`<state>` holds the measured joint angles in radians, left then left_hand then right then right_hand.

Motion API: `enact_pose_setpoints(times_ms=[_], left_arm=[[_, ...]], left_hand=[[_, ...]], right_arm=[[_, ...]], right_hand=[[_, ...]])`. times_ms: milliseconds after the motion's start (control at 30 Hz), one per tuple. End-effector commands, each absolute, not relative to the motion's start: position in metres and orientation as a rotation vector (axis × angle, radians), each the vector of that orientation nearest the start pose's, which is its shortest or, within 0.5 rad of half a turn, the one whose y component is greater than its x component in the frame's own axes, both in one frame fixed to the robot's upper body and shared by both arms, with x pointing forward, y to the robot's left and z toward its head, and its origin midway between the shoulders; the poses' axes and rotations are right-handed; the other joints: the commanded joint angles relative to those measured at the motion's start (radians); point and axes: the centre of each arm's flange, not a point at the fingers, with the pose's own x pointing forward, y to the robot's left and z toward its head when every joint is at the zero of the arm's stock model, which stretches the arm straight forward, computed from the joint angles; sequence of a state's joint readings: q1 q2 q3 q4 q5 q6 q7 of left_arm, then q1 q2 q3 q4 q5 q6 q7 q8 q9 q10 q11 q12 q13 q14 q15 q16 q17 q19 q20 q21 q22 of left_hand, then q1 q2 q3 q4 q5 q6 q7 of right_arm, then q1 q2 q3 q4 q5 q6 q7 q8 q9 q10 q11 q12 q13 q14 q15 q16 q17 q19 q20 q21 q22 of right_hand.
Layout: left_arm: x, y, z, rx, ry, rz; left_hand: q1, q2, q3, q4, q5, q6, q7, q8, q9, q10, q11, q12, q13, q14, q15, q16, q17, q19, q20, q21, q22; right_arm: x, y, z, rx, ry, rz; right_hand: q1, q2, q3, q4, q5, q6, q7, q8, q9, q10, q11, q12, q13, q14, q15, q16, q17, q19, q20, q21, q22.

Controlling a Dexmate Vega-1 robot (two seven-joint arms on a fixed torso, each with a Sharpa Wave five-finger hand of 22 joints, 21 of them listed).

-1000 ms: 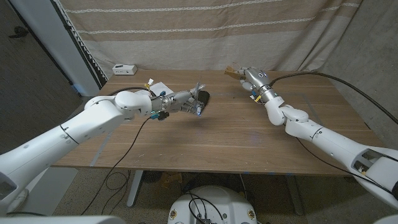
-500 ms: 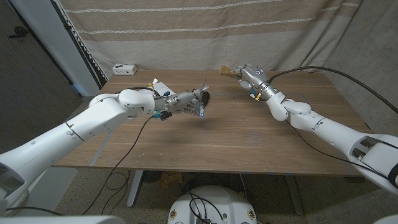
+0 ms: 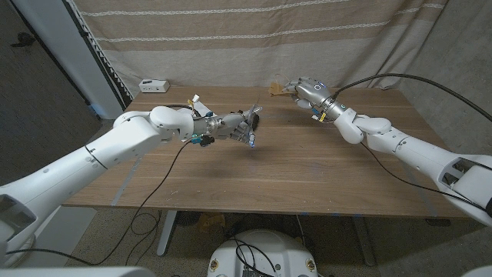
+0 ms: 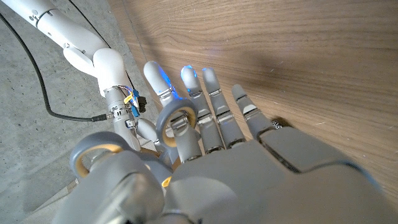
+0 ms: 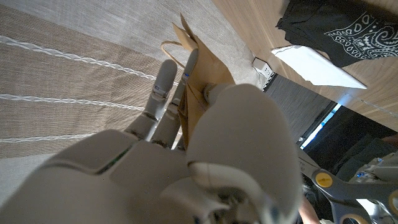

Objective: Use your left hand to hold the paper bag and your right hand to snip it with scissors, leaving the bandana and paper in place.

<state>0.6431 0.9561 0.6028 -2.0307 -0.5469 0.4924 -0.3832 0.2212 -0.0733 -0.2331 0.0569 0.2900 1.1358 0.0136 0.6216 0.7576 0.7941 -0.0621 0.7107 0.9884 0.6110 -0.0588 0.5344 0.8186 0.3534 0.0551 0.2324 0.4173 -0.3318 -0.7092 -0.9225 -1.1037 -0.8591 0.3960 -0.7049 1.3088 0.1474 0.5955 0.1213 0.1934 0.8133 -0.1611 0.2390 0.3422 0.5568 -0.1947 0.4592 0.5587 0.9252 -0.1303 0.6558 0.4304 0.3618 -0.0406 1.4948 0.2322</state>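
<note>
Wooden table [image 3: 292, 165] | right robot hand [image 3: 306, 91] grips paper bag [image 5: 202, 71] | left robot hand [image 3: 240, 126] holds scissors [image 4: 171, 121]

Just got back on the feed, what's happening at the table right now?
The roles look swapped from the task: the left hand holds the scissors over the table, while the right hand grips the paper bag near the far edge. Scissors and bag are close together. The bandana and paper lie on the table.

The left hand [image 3: 234, 126] is reaching over mid-table, gripping grey-handled scissors [image 4: 177, 118]; the right hand [image 3: 306, 91] is clutching a brown paper bag [image 5: 202, 68].
</note>
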Motion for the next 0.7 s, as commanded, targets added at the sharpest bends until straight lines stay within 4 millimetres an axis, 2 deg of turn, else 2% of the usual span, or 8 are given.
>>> enact_pose_setpoints(times_ms=[33,700], left_arm=[[0.544,0.164,0.041,0.784,-0.193,-0.795],[0.556,0.145,0.042,0.824,-0.155,-0.889]], left_hand=[[-0.072,-0.084,-0.111,-0.103,0.002,0.201,0.191,0.006,0.005,0.005,0.003,0.004,0.005,-0.006,-0.015,0.007,-0.001,-0.001,-0.004,-0.002,0.004],[-0.073,-0.086,-0.111,-0.105,0.001,0.2,0.191,0.004,0.007,0.004,0.0,0.007,0.006,-0.009,-0.018,0.015,-0.004,-0.002,-0.003,-0.003,0.004]], right_arm=[[0.641,-0.237,0.075,-1.657,-1.319,-0.086],[0.635,-0.241,0.073,-1.645,-1.339,-0.095]], right_hand=[[0.085,0.074,0.069,-0.003,0.004,0.048,-0.039,0.001,0.001,0.0,-0.003,0.006,0.007,-0.004,-0.101,0.002,0.003,-0.005,-0.167,0.009,-0.001],[0.093,0.074,0.067,-0.004,0.003,0.052,-0.034,0.0,0.007,0.007,-0.003,0.013,0.022,-0.008,-0.101,0.001,0.001,-0.011,-0.167,0.015,-0.004]])
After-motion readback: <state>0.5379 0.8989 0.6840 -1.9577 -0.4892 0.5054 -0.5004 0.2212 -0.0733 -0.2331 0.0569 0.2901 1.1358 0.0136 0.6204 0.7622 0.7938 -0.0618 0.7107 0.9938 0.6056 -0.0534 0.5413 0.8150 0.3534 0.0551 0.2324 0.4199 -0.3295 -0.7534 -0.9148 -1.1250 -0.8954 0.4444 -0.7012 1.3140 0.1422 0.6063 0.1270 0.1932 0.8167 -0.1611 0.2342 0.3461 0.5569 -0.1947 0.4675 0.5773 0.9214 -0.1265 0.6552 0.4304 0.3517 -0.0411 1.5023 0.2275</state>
